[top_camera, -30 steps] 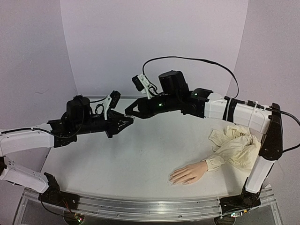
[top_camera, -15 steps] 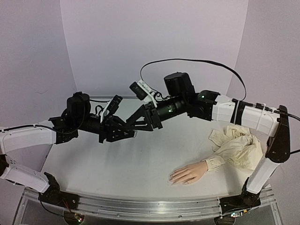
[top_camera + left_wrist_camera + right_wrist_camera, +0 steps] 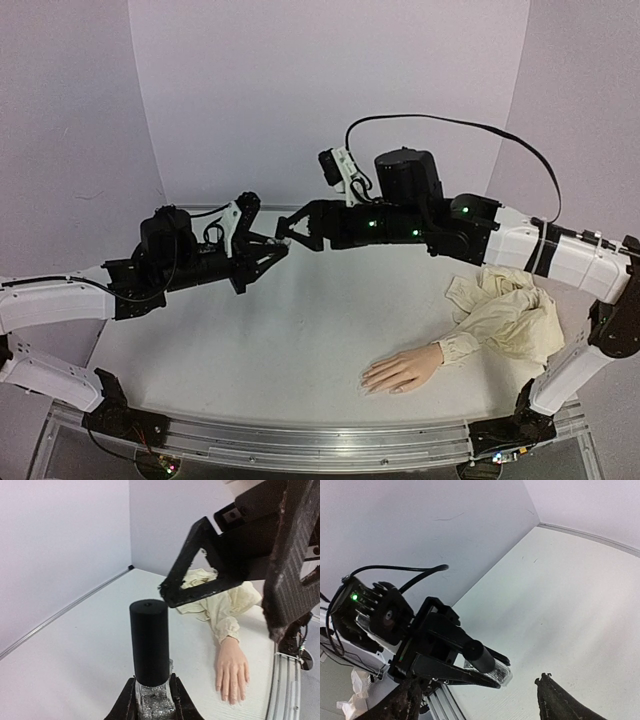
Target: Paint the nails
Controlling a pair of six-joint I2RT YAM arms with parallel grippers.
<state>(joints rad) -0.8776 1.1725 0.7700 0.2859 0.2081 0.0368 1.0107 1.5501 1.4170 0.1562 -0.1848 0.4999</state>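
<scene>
Resting palm-down on the near right of the table [image 3: 250, 350], the mannequin hand [image 3: 402, 369] points its nails [image 3: 368, 382] leftward. Its cream sleeve [image 3: 505, 310] is bunched up behind it, further right. Well apart, above the far centre-left, the left gripper [image 3: 278, 252] is clamped on a polish bottle [image 3: 150, 640] with a black cap and silver glitter contents. The right gripper [image 3: 292, 232] hangs just beside the cap, jaws spread wide, holding nothing.

- The nails [image 3: 227, 696] are showing too small for you to judge.
- Your left wrist view is cutting off the polish bottle [image 3: 149, 645] at its base.
- The right gripper [image 3: 290, 235] is partly hiding the sleeve [image 3: 235, 605].
</scene>
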